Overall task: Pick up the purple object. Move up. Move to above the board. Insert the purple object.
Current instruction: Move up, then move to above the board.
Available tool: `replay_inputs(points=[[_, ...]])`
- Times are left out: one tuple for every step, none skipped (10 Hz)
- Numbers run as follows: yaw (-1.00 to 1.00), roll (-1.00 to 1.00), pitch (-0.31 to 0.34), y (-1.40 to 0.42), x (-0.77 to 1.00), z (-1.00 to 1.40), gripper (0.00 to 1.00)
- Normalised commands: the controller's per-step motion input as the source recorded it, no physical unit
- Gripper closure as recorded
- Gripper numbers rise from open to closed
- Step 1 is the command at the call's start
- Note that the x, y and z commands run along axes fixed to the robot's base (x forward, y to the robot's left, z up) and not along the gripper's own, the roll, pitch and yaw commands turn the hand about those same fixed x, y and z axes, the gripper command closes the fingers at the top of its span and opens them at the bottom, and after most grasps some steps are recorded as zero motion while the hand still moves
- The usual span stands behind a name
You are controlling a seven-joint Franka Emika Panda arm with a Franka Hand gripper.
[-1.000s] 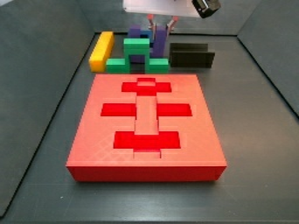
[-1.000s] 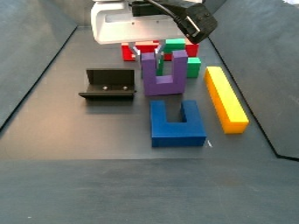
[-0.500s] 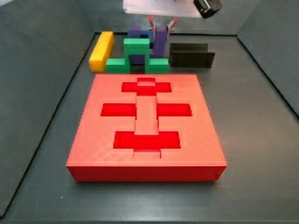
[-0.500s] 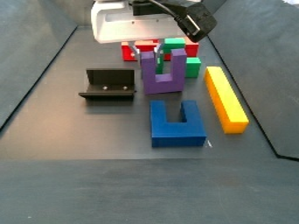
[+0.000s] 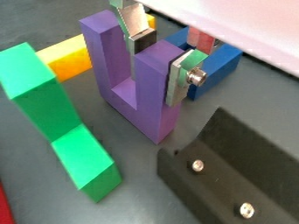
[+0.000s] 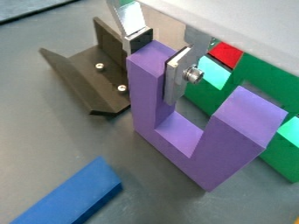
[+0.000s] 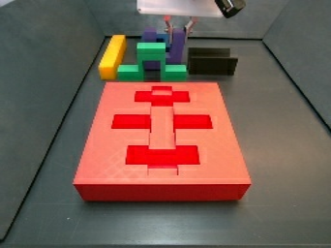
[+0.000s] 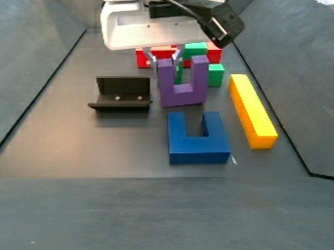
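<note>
Nothing moved; tool (image 6: 156,59) straddles purple object (image 6: 198,131) prong, green block (image 5: 59,118) beside.

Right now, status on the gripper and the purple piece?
Gripper straddling one prong of purple object, closure unclear. Object upright, floor contact unclear. Green block and fixture close beside.

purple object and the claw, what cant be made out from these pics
- In a side view the green block covers the base of the purple object.
- In both wrist views the fingers straddle one prong, but pad contact, and so a closed grip, cannot be told.
- Whether the purple object rests on the floor: too small to tell.
- The board is nearly hidden behind the pieces in a side view.
</note>
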Motion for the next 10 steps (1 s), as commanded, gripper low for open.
replay_inputs(points=[[-0.04,-0.01,0.011,-0.07,0.01,0.79,1.0],[-0.03,-0.03,0.058,-0.06,-0.01,0.49,1.0],[-0.01,-0.03,0.041,-0.02,0.03,0.22,1.0],[0.0,0.0,0.0,0.0,0.0,1.4,1.0],[0.01,0.0,0.02,0.0,-0.02,1.4,1.0],[0.0,-0.02,0.012,-0.01,-0.04,1.4,1.0],[0.0,-0.04,0.014,0.01,0.0,1.4,1.0],[0.0,-0.05,0.052,0.01,0.03,1.4,1.0],[-0.01,-0.05,0.073,0.0,0.01,0.76,1.0],[-0.01,-0.05,0.054,0.0,0.03,0.34,1.0]])
